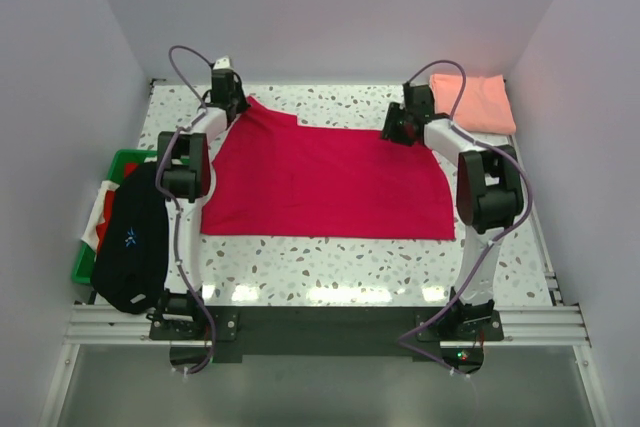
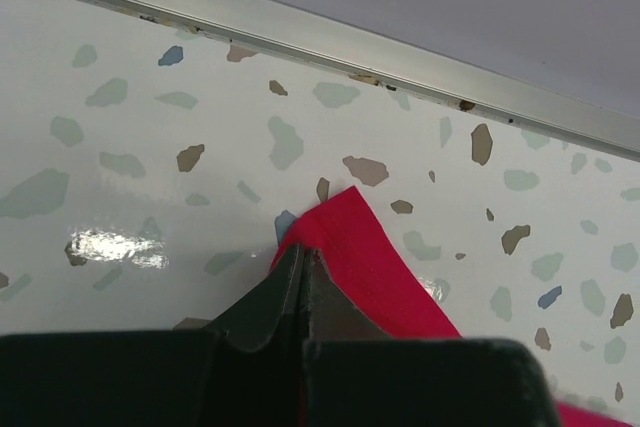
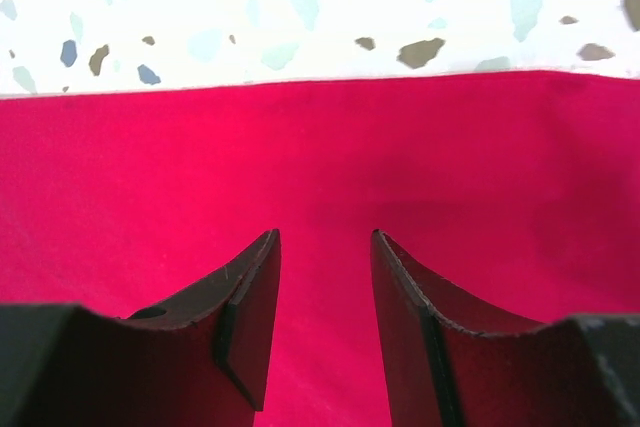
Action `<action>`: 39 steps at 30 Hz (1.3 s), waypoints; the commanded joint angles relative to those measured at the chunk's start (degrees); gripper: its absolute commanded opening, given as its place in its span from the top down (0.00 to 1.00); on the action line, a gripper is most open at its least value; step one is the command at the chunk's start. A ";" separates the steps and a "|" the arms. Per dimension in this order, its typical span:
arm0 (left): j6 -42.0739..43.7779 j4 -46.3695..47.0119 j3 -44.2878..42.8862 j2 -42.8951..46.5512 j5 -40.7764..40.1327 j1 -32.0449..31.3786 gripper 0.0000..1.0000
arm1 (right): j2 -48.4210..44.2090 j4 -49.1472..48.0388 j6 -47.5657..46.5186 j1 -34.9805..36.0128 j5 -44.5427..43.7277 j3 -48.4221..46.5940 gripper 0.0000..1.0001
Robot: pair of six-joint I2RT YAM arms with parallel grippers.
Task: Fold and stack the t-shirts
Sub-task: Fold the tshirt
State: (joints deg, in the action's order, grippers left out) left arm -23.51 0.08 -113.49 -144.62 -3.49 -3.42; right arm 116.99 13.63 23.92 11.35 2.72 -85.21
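The crimson red t-shirt (image 1: pixel 325 179) lies spread across the middle of the table. My left gripper (image 1: pixel 232 97) is shut on its far left corner; in the left wrist view the gripper (image 2: pixel 303 252) pinches a hemmed red edge (image 2: pixel 362 257) near the back rail. My right gripper (image 1: pixel 400 127) is open over the shirt's far right edge; in the right wrist view the gripper (image 3: pixel 325 237) has its jaws apart, with red cloth (image 3: pixel 320 157) showing between and under them. The salmon pink t-shirt (image 1: pixel 473 100) lies folded at the far right corner.
A green crate (image 1: pixel 95 237) with a black cloth (image 1: pixel 132 237) draped over it stands at the left edge. White walls close in the table on three sides. A metal rail (image 2: pixel 330 42) runs along the back edge.
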 commanded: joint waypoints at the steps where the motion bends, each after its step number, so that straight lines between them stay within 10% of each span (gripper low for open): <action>1: -2.42 4.67 0.90 4.43 2.78 -0.10 1.00 | 0.08 -2.12 -0.19 -2.47 -0.08 -2.15 0.55; 31: -4.53 10.38 6.53 6.54 7.44 0.08 1.00 | 9.48 7.20 4.64 -14.17 -6.85 -10.14 0.51; 39: -4.79 11.44 6.88 7.59 8.06 0.26 1.00 | 10.36 4.30 4.82 -14.96 -5.19 -11.99 0.72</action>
State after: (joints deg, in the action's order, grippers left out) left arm -27.51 7.11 -106.94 -141.97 3.38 -3.60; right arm 126.45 19.07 28.23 -3.09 -3.38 -94.63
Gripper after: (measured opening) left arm 0.013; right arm 0.308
